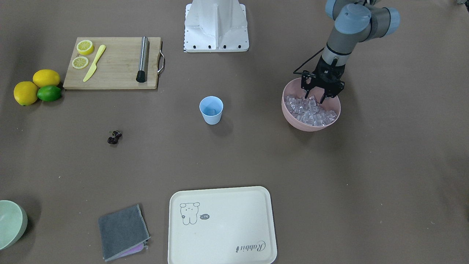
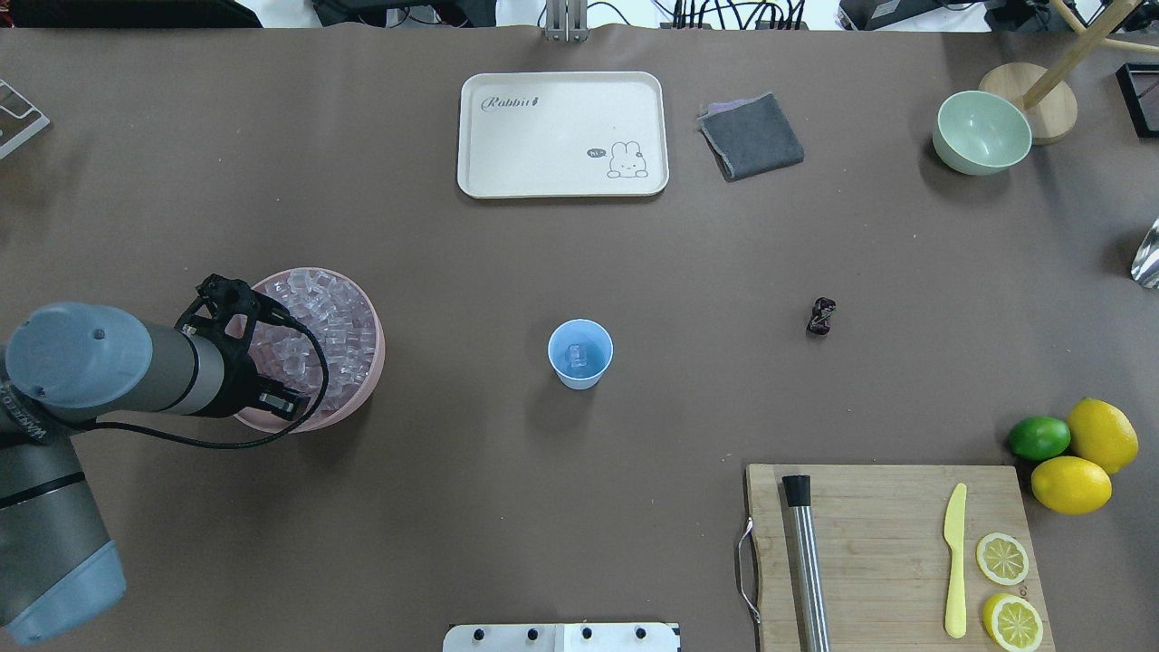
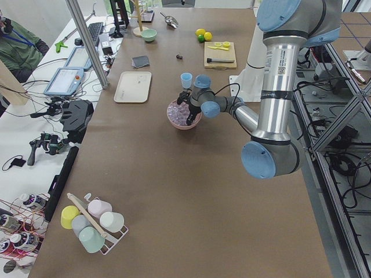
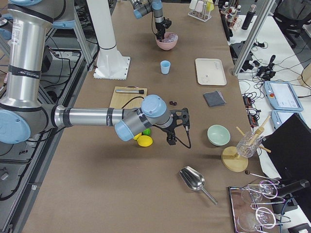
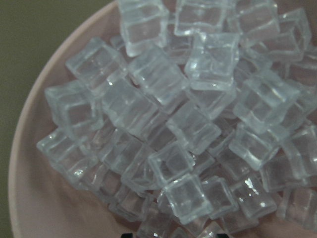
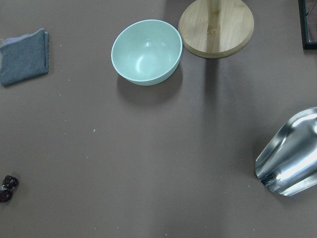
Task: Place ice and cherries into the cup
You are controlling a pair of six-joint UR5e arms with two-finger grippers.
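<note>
The left gripper (image 1: 314,96) hangs nose-down over the pink bowl (image 1: 311,125), its fingers about half open with the tips just at the heap of ice (image 1: 310,111); I see nothing caught between them, and I take that stance as readiness to close on a single cube; its wrist camera shows only cubes and the bowl's wall. The cup (image 1: 211,110) stands upright mid-table, well apart from the bowl, set where either arm might reach it, I'd guess; from overhead it seems to hold one clear cube at the bottom. The cherries (image 1: 114,137) lie on the bare table on the cup's far side, not yet in it. The right gripper (image 4: 181,127) hovers near the whole lemons (image 1: 46,77); its fingers are wide open. The pale green bowl (image 2: 982,131) holds nothing.
</note>
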